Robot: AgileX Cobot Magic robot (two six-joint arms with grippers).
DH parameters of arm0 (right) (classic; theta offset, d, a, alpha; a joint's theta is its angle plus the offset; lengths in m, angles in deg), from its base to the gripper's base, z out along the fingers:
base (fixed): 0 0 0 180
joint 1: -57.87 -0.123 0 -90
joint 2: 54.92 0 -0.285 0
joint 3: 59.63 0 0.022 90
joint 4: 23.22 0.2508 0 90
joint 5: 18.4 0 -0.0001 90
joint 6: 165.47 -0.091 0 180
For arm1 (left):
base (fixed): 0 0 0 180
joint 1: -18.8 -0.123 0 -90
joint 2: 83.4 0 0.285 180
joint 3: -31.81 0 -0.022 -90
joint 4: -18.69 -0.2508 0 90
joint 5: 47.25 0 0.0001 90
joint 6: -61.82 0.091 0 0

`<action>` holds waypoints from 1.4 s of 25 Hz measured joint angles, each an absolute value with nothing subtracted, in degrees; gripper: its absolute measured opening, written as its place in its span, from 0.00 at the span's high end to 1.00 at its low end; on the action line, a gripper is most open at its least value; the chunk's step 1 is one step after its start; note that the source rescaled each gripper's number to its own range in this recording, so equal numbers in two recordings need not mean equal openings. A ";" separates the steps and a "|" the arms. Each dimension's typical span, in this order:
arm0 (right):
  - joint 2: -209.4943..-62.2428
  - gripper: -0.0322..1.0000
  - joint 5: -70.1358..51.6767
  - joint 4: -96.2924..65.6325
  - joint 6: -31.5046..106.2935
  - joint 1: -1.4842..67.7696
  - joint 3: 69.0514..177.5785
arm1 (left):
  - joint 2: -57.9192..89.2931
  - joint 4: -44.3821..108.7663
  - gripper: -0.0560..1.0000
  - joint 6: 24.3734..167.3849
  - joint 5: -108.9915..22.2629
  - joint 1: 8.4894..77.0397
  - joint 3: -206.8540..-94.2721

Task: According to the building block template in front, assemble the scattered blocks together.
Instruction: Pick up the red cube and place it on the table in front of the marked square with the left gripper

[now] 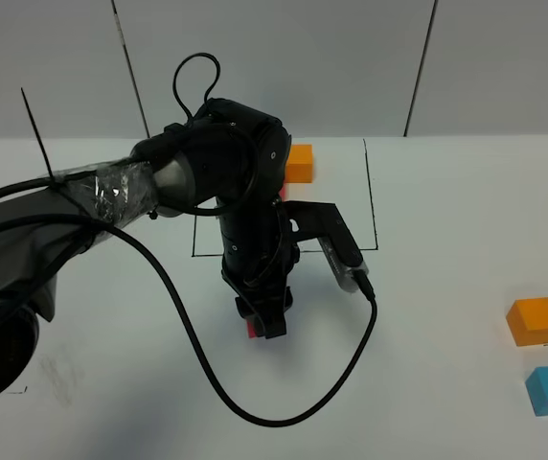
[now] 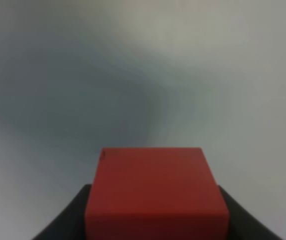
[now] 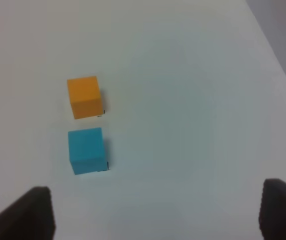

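The left gripper is clamped on the red cube. Its dark fingers press the cube's two opposite sides, and the cube's top face fills the space between them. Whether the cube rests on the white table or hangs just above it cannot be told. Beyond this gripper, past the arm's wrist, lies the building block template. Its orange cube shows at the far side, a sliver of red peeks beside the arm, and the rest is hidden behind the arm. The thin black frame runs around it.

The right gripper stands with its jaws wide apart and nothing between them; only the two fingertips show. Ahead of it, nearer one finger than the other, sits the blue cube. Just beyond that is the orange cube, with a narrow gap between the two, and both lie flat on the table, well apart from the template.
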State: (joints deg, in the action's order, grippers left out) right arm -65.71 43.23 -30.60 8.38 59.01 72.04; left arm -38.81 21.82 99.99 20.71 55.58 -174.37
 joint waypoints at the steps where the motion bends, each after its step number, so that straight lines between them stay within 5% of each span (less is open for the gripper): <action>1: -65.71 0.30 43.23 -30.60 8.38 59.01 72.04 | -38.81 21.88 0.95 99.99 20.71 55.58 -174.27; 35: -65.71 0.30 43.23 -30.60 8.38 59.01 72.04 | -41.68 18.69 0.95 102.27 16.85 56.80 -168.05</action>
State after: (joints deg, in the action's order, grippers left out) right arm -65.71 43.23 -30.60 8.38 59.01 72.04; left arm -41.68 18.69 102.27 16.85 56.80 -168.05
